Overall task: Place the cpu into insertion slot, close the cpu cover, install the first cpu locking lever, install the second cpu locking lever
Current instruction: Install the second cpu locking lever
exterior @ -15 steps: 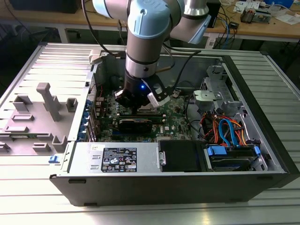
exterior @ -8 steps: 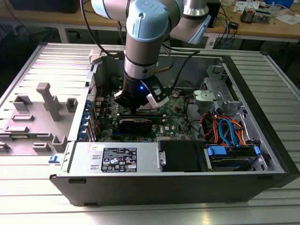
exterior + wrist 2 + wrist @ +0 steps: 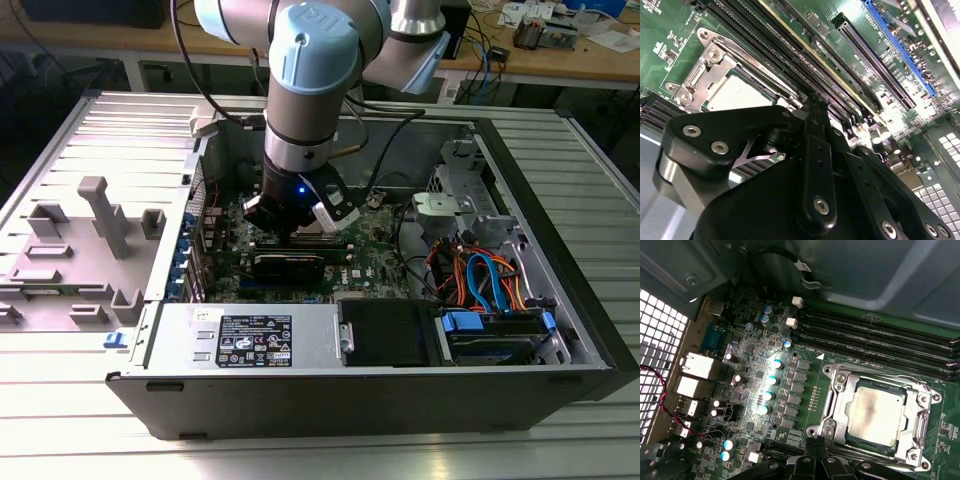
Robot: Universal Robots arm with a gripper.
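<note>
Black tool [image 3: 812, 107] links loom closest in both wrist views, poised just beside the socket.

Its fingers [image 3: 815, 452] lie pressed together and hold nothing, their tips meeting in a narrow point near the socket's edge, a shape that suits pushing a thin part rather than gripping. Already the cpu [image 3: 875, 412] sits in the slot [image 3: 837, 412], its silver lid showing through the window of the cover [image 3: 920, 415], which lies flat over it, so seating and closing look done. Whether the levers along the frame are latched I cannot tell. In the exterior view the arm [image 3: 310, 90] reaches straight down into the open case [image 3: 560, 300] on the table [image 3: 320, 455], over the green board [image 3: 375, 255].
</note>
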